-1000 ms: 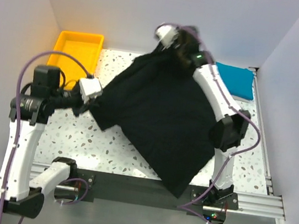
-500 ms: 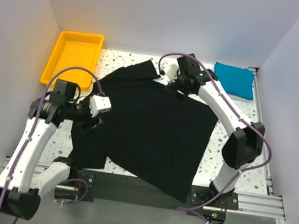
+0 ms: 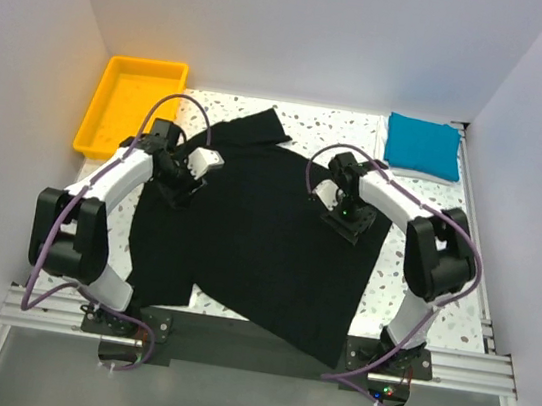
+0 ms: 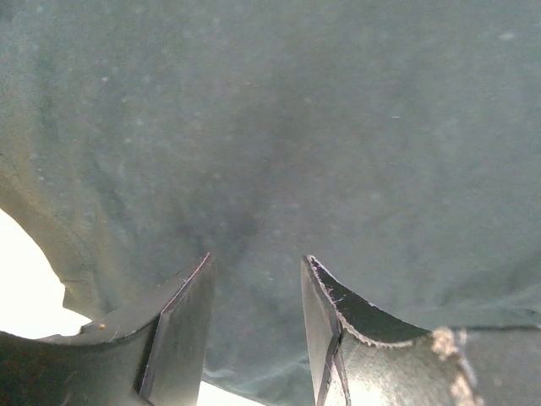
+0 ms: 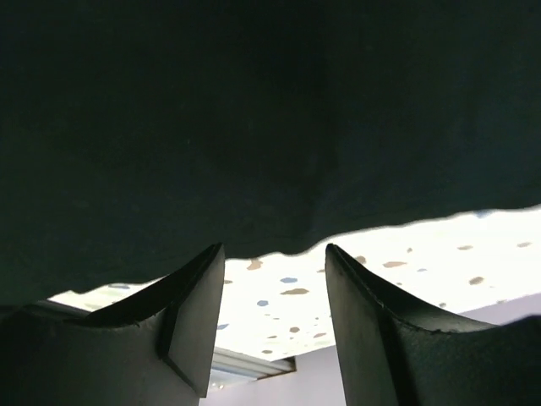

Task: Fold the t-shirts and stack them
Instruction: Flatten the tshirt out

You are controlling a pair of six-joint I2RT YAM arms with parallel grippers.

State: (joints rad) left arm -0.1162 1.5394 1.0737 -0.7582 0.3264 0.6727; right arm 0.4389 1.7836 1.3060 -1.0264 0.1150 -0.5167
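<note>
A black t-shirt [image 3: 267, 233] lies spread flat across the middle of the speckled table [image 3: 411, 283], its front hem hanging over the near edge. A folded teal t-shirt [image 3: 422, 146] lies at the back right corner. My left gripper [image 3: 182, 172] is low over the shirt's left part, jaws open and empty; the left wrist view shows it [image 4: 254, 283] over plain dark fabric [image 4: 279, 127]. My right gripper [image 3: 347, 214] is low over the shirt's right part, open and empty; the right wrist view shows it [image 5: 275, 258] at the shirt's edge [image 5: 254, 127].
A yellow tray [image 3: 134, 103] stands at the back left corner. White walls close in the back and both sides. A metal rail [image 3: 252, 337] with both arm bases runs along the near edge.
The shirt was held up by both grippers; it has come down flat on the table and both grippers have let go. Both arms now sit low over it.
</note>
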